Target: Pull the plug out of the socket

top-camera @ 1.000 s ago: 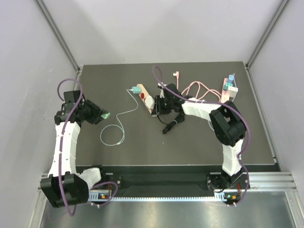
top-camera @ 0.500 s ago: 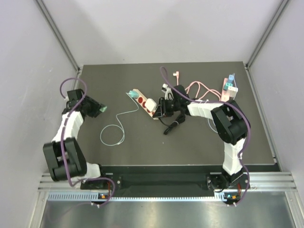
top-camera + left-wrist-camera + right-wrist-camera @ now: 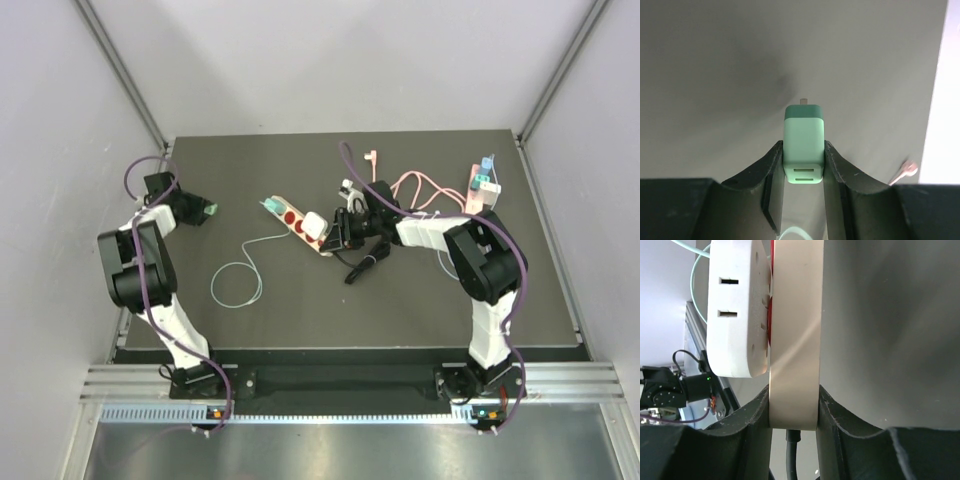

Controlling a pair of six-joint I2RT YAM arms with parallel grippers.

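We are looking into a pale grey-walled enclosure (image 3: 330, 60) surrounding a dark matte bench (image 3: 400, 300). On the bench, a long beige power strip with red sockets (image 3: 297, 220) is lying at an angle, carrying a white rounded adapter (image 3: 314, 223). Our right hand (image 3: 794, 392) is clamping its end. Well apart at the far left, our left hand (image 3: 803, 148) is pinching the mint-green plug block (image 3: 804, 132), free of any socket. A thin white cable (image 3: 213, 285) is looping on the bench between them.

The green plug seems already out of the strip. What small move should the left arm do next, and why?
Probably lower the left claw and set the green plug on the table: it is clamped clear of the power strip, which the right claw grips.
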